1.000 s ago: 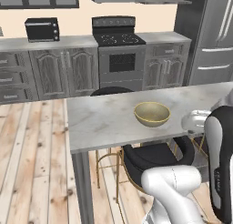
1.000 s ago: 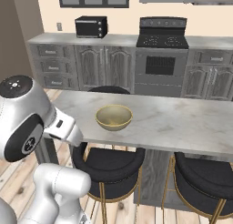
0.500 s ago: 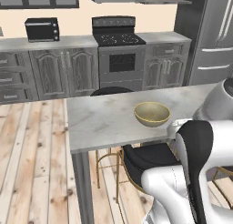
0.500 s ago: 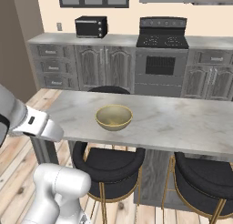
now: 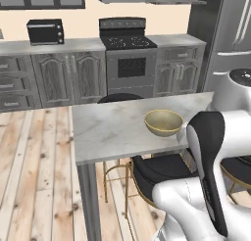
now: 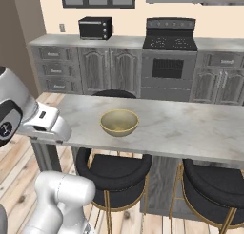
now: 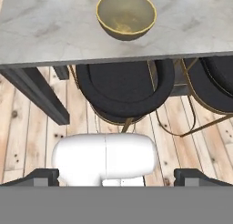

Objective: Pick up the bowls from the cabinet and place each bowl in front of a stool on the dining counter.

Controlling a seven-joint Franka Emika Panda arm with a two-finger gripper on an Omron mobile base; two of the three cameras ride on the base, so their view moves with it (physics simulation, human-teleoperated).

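Observation:
A tan-olive bowl with a golden rim stands upright on the dining counter, close to its near edge. Right below it, tucked under the slab, is a black stool. My gripper is open and holds nothing. It hangs well back from the counter, above the floor, with its dark fingertips far apart. The dark grey fridge is at the far right.
A second stool stands to the right of the first, and another at the counter's far side. Behind are grey drawer units, a stove, a toaster oven and a fridge. Wooden floor lies to the left.
The arm has swung: its upper links slid left and slightly up in the right base view and rose higher in the left base view. The bowl has not moved, and the gripper stays open.

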